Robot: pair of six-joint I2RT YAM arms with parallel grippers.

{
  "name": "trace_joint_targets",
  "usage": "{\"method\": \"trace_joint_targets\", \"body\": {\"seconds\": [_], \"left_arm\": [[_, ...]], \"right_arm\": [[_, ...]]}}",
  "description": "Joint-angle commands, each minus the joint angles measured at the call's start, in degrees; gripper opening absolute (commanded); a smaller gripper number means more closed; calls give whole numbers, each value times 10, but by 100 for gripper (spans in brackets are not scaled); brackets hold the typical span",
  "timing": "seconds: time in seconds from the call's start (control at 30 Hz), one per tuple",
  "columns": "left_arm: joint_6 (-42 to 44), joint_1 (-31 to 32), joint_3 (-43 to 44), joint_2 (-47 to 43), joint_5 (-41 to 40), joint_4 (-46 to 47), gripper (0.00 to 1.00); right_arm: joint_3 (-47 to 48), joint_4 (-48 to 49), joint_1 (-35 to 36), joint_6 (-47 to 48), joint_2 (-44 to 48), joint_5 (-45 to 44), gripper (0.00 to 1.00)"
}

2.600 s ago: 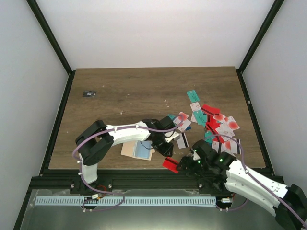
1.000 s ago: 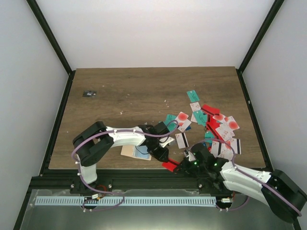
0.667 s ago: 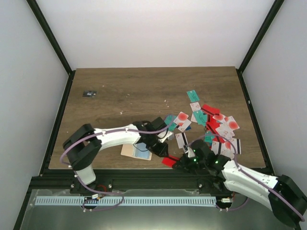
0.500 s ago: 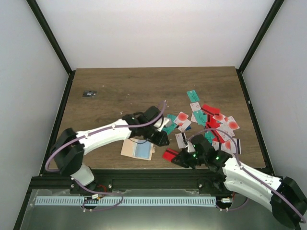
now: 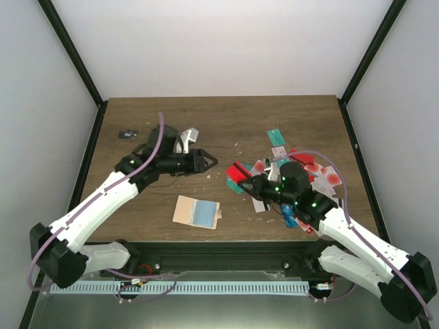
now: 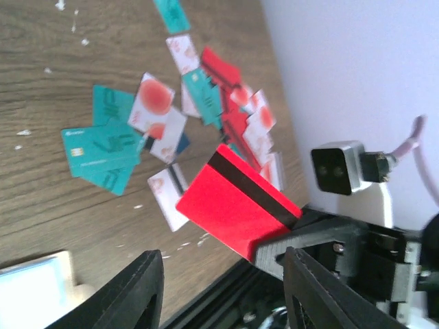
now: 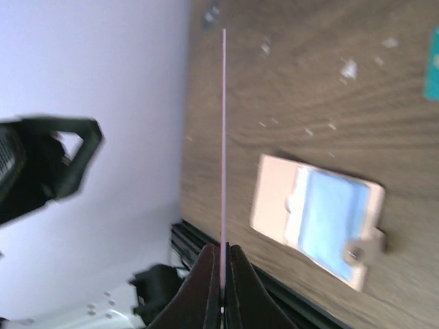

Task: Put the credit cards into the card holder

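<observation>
Near the front edge of the table, left of centre, the card holder lay open and flat, its beige face up with a pale blue panel showing on it; whether that panel was a card or a pocket could not be told. From the right wrist view the card holder showed its snap tab about midway along its right edge. Nothing touched it, and both arms were apart from it.

To its right and farther back, a red card with a black stripe was held off the table, pinched by one end in the closed right end effector. In the right wrist view this red card appeared edge-on as a thin line between the shut jaws. The left wrist view showed the red card face-on, tilted.

Beyond it, the rest of the credit cards lay in a loose, overlapping scatter on the right side of the table, teal, red and white with red circles.

The left end effector hovered over the middle of the table, pointing right toward the red card, its fingers spread apart with nothing between them.

A small dark object sat near the table's far left edge, well apart from everything else
</observation>
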State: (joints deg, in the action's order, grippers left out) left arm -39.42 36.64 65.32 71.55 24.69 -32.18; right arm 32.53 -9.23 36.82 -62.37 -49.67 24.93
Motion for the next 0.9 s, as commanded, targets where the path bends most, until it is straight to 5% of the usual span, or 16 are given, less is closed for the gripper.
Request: {"method": "trace_joint_targets", "body": {"seconds": [0.0,0.37,0.87], "left_arm": [[-98,-22,-37,-56,57,112,53],[-214,-33,-68,-61,110,324,59],[-268,-33,-55,1,108,446,49]], "right_arm": [[47,122,-4,-62,-13,-41,1],[76,363,-4,-196,-77,-57,1],[132,420,-4,-229,-120,-32,1]]}}
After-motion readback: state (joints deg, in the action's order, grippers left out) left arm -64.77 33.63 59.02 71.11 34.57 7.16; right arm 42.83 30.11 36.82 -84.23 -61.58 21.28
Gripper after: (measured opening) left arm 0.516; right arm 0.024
